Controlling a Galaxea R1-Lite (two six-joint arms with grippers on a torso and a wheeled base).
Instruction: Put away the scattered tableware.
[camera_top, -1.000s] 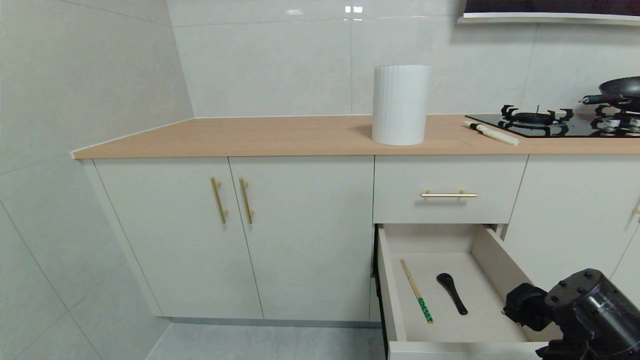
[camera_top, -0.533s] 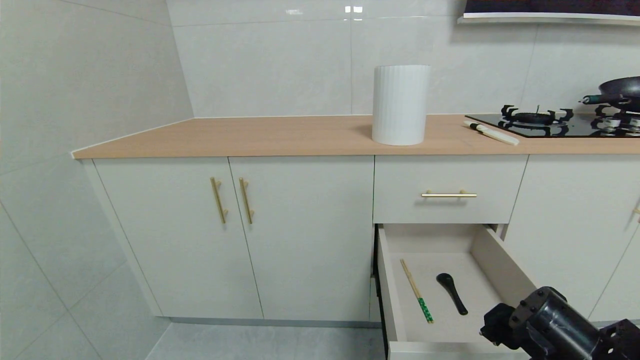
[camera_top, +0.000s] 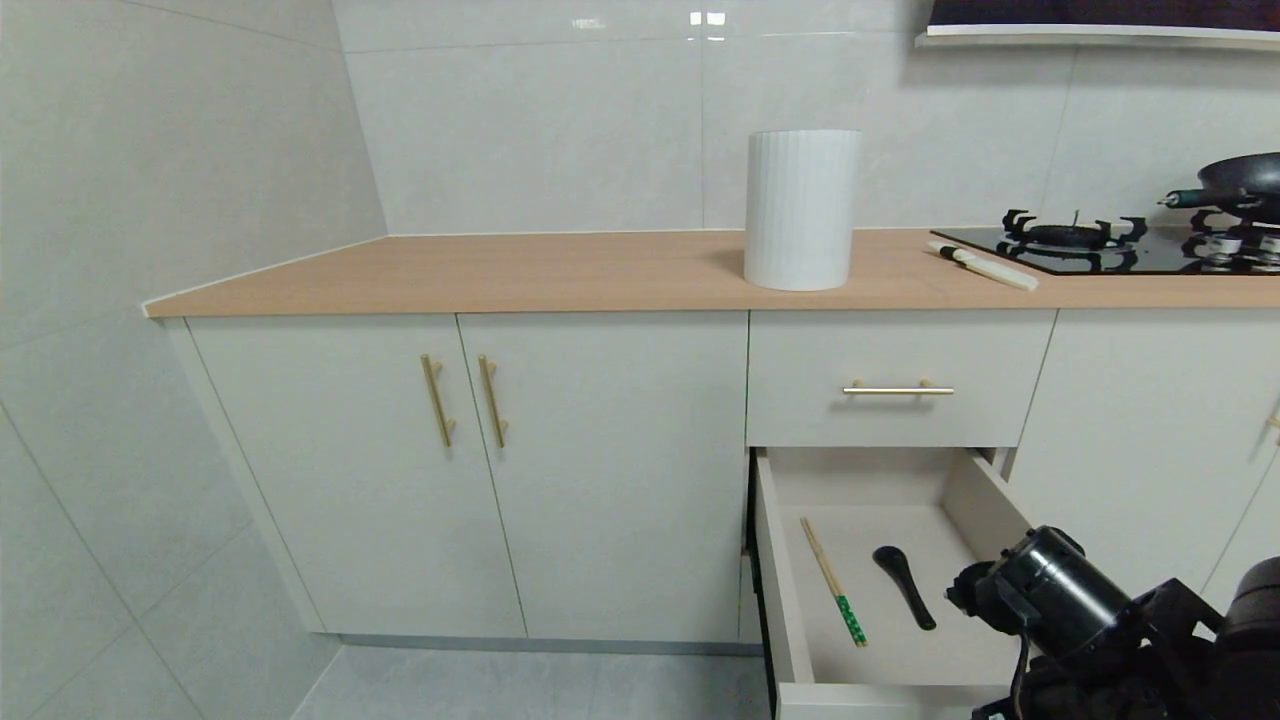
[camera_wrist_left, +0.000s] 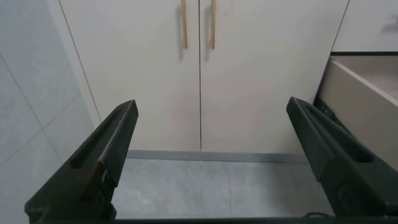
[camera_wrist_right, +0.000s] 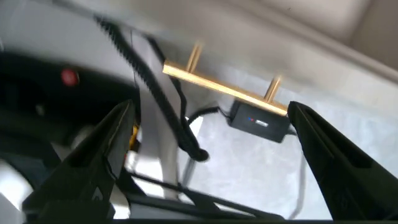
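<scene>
A wood-toned countertop runs across the middle of the head view, with glossy pale tiled walls behind it and on the left, and grey floor along the bottom edge. Right of centre on the counter stands a white ribbed canister, upright. At the far right sits a black gas hob with a dark pan on its far burner. A pale utensil lies flat between canister and hob, just beside the hob's near corner, its long axis running upper left to lower right with the dark tip at the upper left. Below the counter are two cabinet doors and a closed upper drawer. Under that, the lower drawer is pulled open at lower right. In it the chopsticks lie on the left, green ends toward the bottom of the frame, and the black spoon lies just right of them, apart and roughly parallel, bowl toward the top. My right arm sits over the drawer's right corner. My right gripper is spread wide and empty, with a brass bar handle beyond it. My left gripper is also wide apart, gripping nothing, facing the cabinet doors.
</scene>
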